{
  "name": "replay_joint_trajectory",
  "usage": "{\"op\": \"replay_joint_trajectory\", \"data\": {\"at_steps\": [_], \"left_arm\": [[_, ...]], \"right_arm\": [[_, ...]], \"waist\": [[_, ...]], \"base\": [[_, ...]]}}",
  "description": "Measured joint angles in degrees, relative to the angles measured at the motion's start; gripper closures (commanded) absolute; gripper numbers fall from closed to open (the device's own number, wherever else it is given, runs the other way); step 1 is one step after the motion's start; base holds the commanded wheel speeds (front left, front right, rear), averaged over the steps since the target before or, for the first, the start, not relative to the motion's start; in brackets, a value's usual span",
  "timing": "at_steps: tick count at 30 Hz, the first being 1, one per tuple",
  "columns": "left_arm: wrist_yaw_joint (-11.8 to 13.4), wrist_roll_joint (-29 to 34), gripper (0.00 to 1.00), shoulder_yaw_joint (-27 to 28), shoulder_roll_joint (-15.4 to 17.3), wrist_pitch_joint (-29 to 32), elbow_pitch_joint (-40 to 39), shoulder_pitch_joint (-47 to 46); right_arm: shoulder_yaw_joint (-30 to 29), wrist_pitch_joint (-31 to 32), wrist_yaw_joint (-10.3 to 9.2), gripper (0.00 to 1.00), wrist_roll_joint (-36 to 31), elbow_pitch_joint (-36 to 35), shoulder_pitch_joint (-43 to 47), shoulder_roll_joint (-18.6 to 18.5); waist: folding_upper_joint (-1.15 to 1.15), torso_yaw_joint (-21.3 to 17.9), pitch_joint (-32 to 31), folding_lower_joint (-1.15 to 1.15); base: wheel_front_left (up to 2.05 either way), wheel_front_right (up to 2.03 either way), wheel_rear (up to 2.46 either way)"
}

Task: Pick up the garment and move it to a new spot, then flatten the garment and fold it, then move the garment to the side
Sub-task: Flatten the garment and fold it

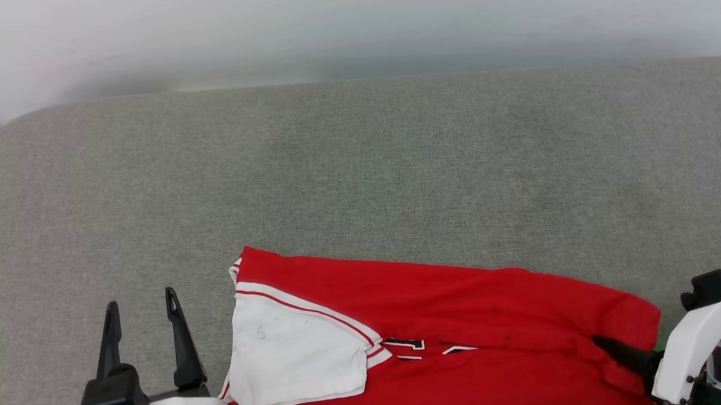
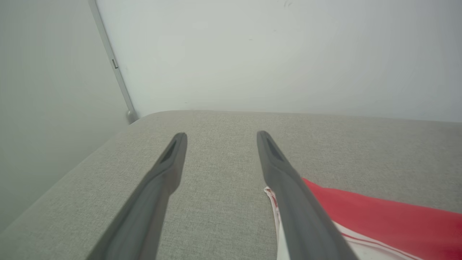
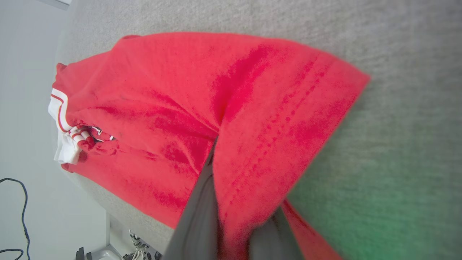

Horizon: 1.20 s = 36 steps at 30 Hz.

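Garment: red jersey shirt with white short sleeves [image 1: 467,308], lying lengthwise along the near edge of the grey fabric-covered surface [image 1: 358,165], its right end bunched where the right gripper meets it.
Right gripper: two long dark fingers [image 1: 617,349] at the lower right of the head view, pushed into the hem end of the shirt. In the right wrist view the red cloth [image 3: 180,90] runs down between the fingers [image 3: 196,220] and drapes over them, so the gripper is clamped on the garment.
Left gripper: fingers spread apart with nothing between them [image 1: 141,300], pointing away from the robot, just left of the shirt's sleeve end and not touching it. In its own wrist view [image 2: 221,135] the bare grey fabric shows between the fingers, and the shirt's edge [image 2: 379,216] lies behind the right-hand finger.
Sleeve: white sleeve [image 1: 288,357], folded flat over the red body at the left end, edged with white-red striped trim [image 1: 317,308].
Lettering: black, white-outlined marks [image 1: 407,345], mostly hidden in a fold beside the sleeve.
Folds: creases radiate from the grasped spot across the red cloth.
Surface: rounded corner at the far left; a green glow tints it near the right wrist.
Wall: pale plain wall [image 1: 349,21] behind the far edge.
Cable: thin black cable [image 3: 23,202] beyond the surface's edge, in the right wrist view.
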Motion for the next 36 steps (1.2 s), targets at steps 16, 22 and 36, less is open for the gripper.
{"op": "replay_joint_trajectory", "data": {"at_steps": [16, 22, 36], "left_arm": [[-6.0, 8.4, 0.0, 5.0, -5.8, -0.1, 1.2, 5.6], [-7.4, 9.6, 0.0, 4.9, -6.3, -0.1, 1.8, 5.8], [-9.3, 10.6, 0.0, 5.2, -7.4, -0.1, 2.5, 5.8]], "right_arm": [[-3.4, 2.1, 0.0, 1.0, -1.7, 1.4, -0.2, -8.4], [-4.7, 5.1, -0.01, 1.0, -2.4, 2.3, -0.3, -11.2], [-2.0, 16.7, -0.01, 1.0, -3.2, -20.5, -1.4, -7.3]], "waist": [[0.0, -0.1, -3.5, 0.0], [0.0, -0.7, -4.0, 0.0], [0.0, -0.8, -4.0, 0.0]], "base": [[0.0, 0.0, 0.0], [0.0, 0.0, 0.0], [0.0, 0.0, 0.0]]}}
